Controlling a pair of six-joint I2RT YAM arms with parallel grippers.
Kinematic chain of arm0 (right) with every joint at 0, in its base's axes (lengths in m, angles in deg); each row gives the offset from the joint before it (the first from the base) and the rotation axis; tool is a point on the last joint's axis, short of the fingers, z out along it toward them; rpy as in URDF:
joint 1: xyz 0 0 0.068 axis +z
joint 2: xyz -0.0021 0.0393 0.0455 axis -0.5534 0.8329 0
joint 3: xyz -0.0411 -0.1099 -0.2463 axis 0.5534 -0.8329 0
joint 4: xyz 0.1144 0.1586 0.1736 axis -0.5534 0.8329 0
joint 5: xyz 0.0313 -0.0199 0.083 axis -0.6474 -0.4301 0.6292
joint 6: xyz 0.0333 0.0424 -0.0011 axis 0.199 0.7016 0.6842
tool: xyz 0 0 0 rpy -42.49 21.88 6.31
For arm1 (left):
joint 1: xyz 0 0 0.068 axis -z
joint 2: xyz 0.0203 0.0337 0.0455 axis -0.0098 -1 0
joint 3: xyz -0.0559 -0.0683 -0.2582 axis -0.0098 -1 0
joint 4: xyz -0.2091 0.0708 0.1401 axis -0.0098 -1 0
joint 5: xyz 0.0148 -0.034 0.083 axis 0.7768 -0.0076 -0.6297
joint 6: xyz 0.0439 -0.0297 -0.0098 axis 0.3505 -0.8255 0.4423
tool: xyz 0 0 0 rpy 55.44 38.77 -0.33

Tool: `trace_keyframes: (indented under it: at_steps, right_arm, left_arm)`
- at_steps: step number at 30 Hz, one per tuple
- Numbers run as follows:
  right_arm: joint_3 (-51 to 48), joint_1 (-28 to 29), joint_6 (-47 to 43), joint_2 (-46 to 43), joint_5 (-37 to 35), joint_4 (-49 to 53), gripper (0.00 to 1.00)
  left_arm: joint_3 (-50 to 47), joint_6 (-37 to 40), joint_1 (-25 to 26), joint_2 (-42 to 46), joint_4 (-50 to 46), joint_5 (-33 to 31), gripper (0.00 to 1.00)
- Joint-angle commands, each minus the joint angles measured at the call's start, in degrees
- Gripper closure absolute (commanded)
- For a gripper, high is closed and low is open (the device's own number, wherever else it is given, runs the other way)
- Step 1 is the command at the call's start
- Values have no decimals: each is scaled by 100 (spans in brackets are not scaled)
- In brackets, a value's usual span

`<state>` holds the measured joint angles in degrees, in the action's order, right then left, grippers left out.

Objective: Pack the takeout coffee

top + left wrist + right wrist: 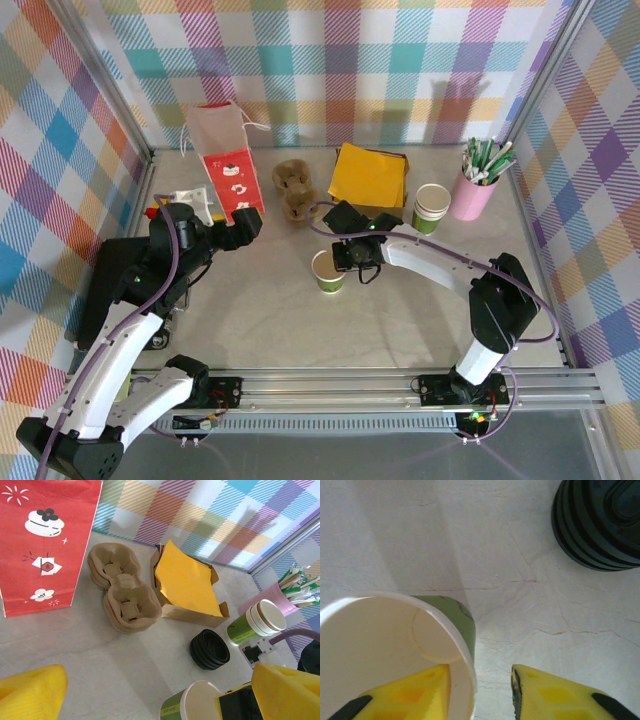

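Pastel plaid walls [330, 70] round a pale, perhaps marble-patterned tabletop [250, 320] (aluminium rail [330, 384] along the near edge).

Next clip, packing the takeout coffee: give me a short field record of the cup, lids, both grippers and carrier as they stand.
cup: green paper cup upright on the table, no lid on it
lids: black lid stack on the table, apart from the cup
right gripper: jaws open, straddling the cup rim, one finger inside, the other outside with a gap
left gripper: jaws wide open, holding nothing
carrier: brown pulp carrier, wells empty, beside the red bag
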<state>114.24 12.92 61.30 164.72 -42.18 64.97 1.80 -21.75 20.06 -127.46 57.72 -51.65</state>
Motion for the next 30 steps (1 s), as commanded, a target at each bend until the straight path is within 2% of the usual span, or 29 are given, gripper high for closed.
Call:
trace_keyframes:
  at_steps: [1, 6, 10, 18, 30]
  right_arm:
    - [340, 32, -85, -296, -437, 402, 58]
    - [765, -64, -410, -342, -1061, 695, 54]
    - [1161, -426, -585, -61, -1144, 888, 53]
    - [1787, -1071, -817, 763, -736, 974, 52]
    - [2308, -1241, -852, 1745, -214, 1010, 47]
  left_arm:
    - [16, 43, 55, 39, 32, 93, 6]
    - [42, 60, 56, 68, 24, 125, 6]
    - [59, 81, 56, 86, 16, 197, 6]
    - [56, 128, 56, 177, -49, 243, 7]
    - [56, 186, 56, 191, -62, 337, 7]
